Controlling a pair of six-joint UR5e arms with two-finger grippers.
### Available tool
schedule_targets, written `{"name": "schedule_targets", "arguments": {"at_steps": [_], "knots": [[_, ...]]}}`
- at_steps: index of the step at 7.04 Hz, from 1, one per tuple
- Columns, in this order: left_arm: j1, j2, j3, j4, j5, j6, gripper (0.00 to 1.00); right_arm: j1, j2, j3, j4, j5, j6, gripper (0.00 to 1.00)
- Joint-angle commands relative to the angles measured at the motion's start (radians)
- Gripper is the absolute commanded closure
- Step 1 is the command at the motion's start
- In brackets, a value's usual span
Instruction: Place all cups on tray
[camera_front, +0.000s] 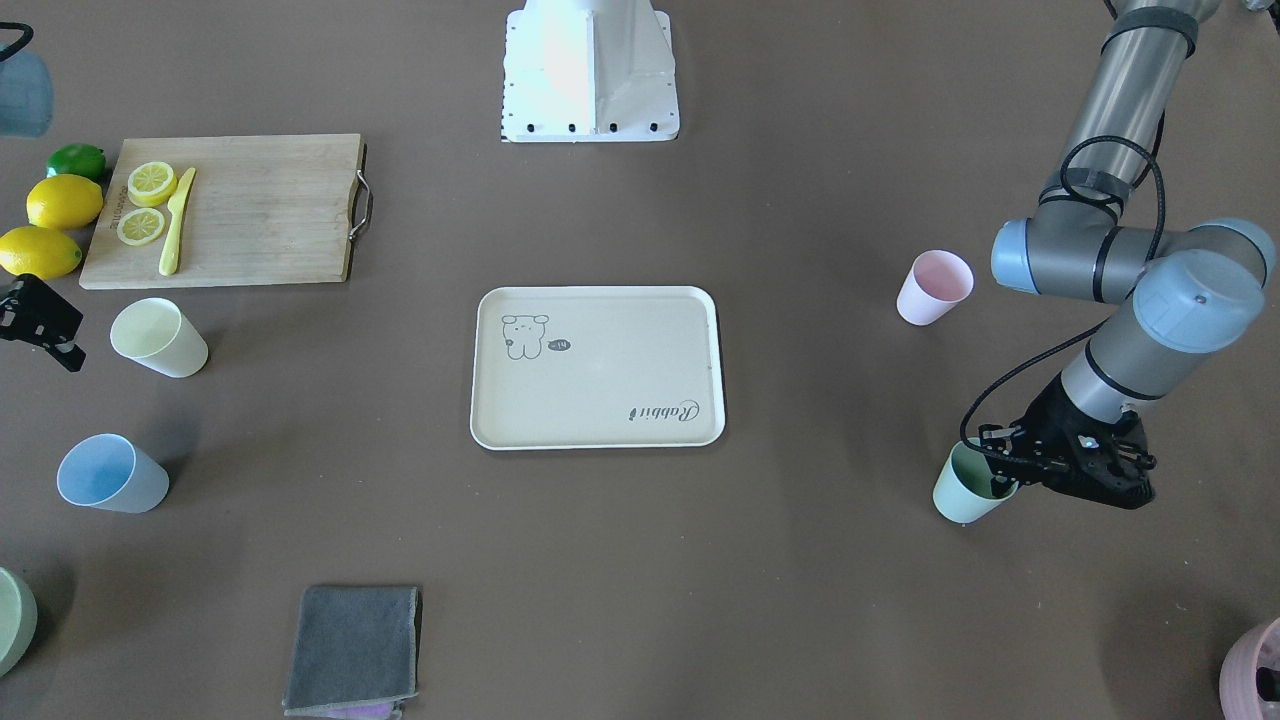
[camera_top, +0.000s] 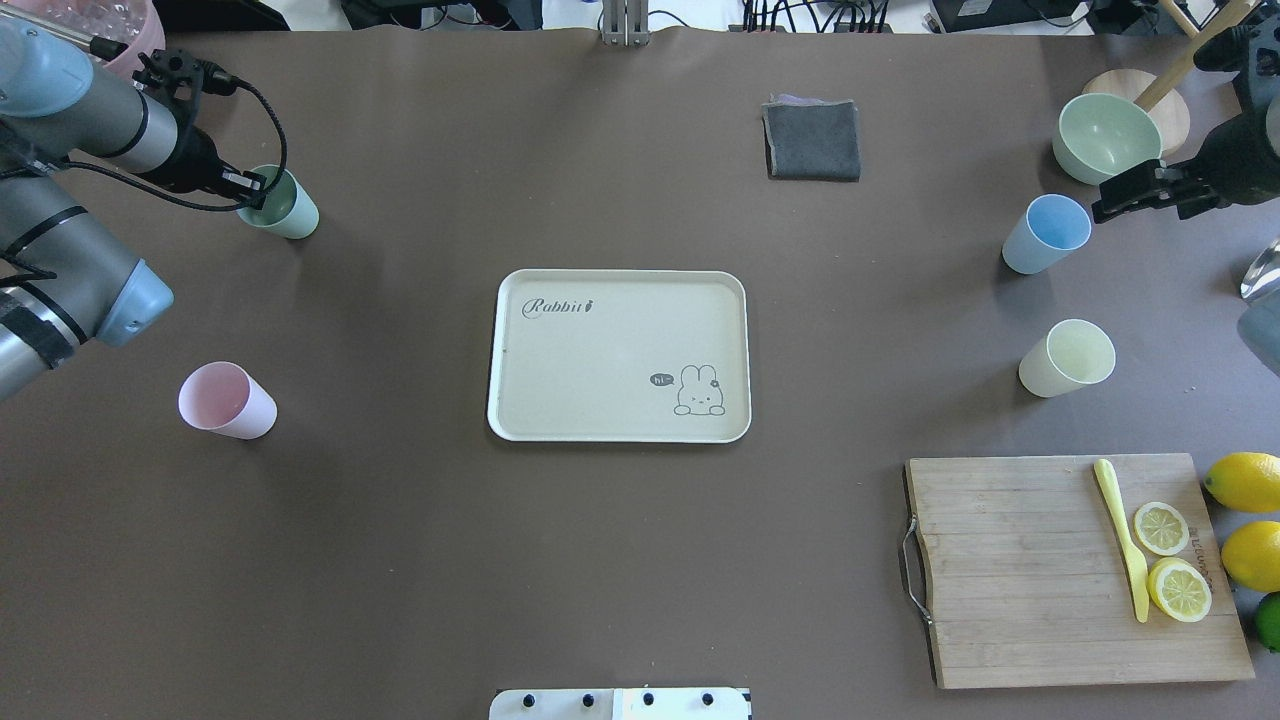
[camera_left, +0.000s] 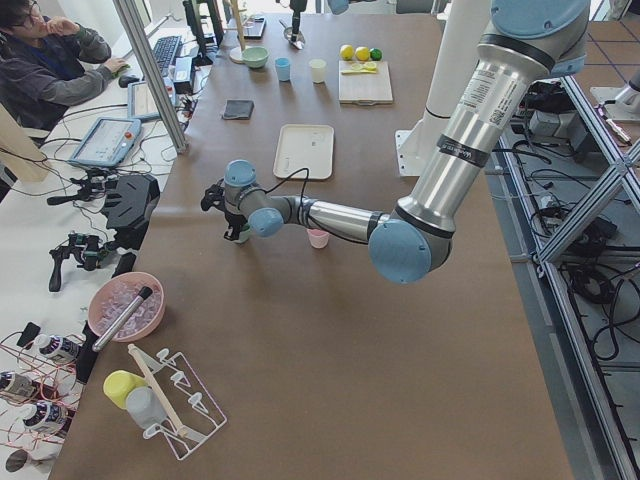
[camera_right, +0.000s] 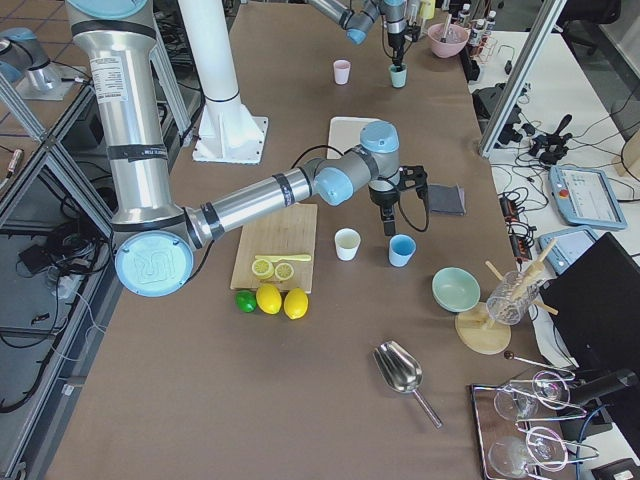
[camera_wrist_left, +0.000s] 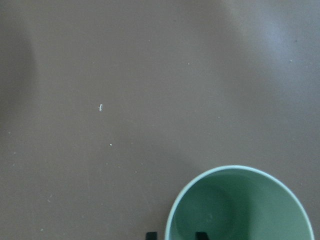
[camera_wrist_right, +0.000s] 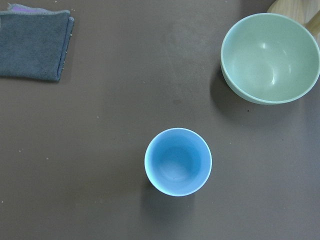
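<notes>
The left end effector (camera_top: 258, 190) is at the green cup (camera_top: 290, 212), which stands upright on the counter at the far left, mouth up and its long axis vertical. In the left wrist view its fingertips (camera_wrist_left: 151, 234) straddle the cup wall, one outside the rim and one inside. They are closed, pinching the wall. The tray (camera_top: 600, 350) lies bare in the middle of the counter, to the right of this cup and somewhat nearer the robot, its long side running left to right. I judge that the coming move, now that the wall is gripped, is a lift and a carry rightward and nearward. The pink cup (camera_top: 226, 400) also stands on the left, nearer the robot and well apart from the tray. On the right, the blue cup (camera_top: 1045, 235) and the pale yellow cup (camera_top: 1067, 358) stand upright. The right end effector (camera_top: 1112, 203) hovers just beside and above the blue cup, holding nothing. From the right side view its fingers appear spread. No cup is on the tray yet.
</notes>
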Motion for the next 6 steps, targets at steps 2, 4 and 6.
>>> {"name": "schedule_targets", "arguments": {"at_steps": [2,4,6], "knots": [[0.038,-0.042,-0.126,0.062,-0.004,-0.214,1.00,0.000,-0.002,0.000,0.000,0.000,0.000,0.00],[0.131,-0.106,-0.192,0.172,0.009,-0.401,1.00,0.000,-0.001,0.000,0.000,0.000,0.000,0.00],[0.280,-0.184,-0.188,0.217,0.155,-0.506,1.00,0.000,-0.002,0.000,0.000,0.000,0.000,0.00]]}}
